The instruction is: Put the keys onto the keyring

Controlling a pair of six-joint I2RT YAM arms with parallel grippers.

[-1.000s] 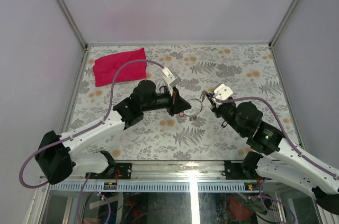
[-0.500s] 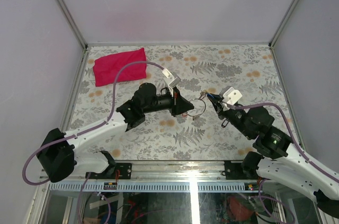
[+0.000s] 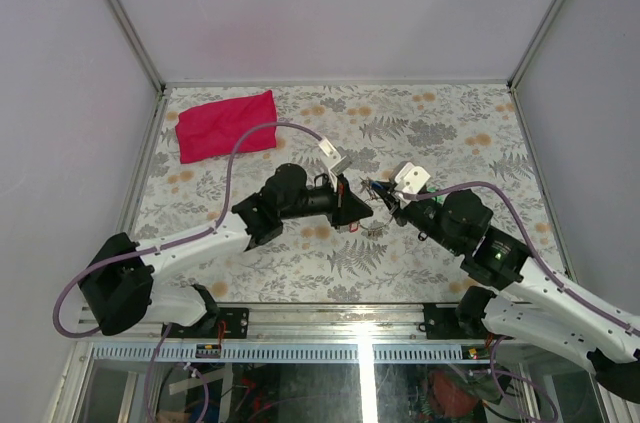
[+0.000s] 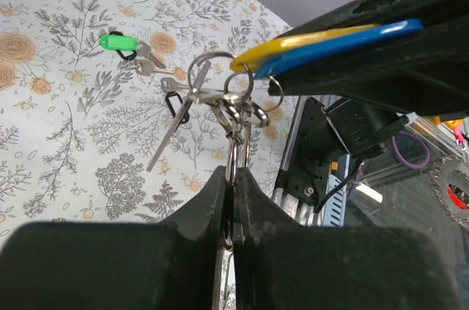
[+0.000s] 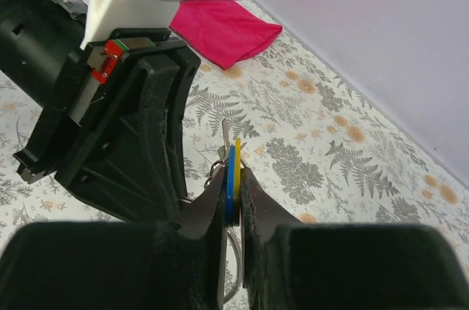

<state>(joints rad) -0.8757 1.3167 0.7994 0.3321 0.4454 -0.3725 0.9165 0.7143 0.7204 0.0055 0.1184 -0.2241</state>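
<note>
1. Floral-print table (image 3: 440, 123), grey walls on three sides. A red cloth (image 3: 226, 124) lies at the far left corner, well clear of the work.
2. Both arms meet over the middle of the table. Your left gripper (image 4: 233, 178) is clamped on the keyring (image 4: 233, 150), holding it edge-on above the surface.
3. Your right gripper (image 5: 233, 185) is pinched tight on the blue and yellow tags (image 4: 330, 37) and presents them right at the ring cluster.
4. Done so far, by my reading: a silver key (image 4: 176, 123) and some small loops hang from the keyring.
5. Unclear: whether the blue and yellow tags are threaded on or only touching the wire.
6. Left to do: the green-tagged key (image 4: 117, 42) appears to lie on the table beyond the cluster, not on the ring.
</note>
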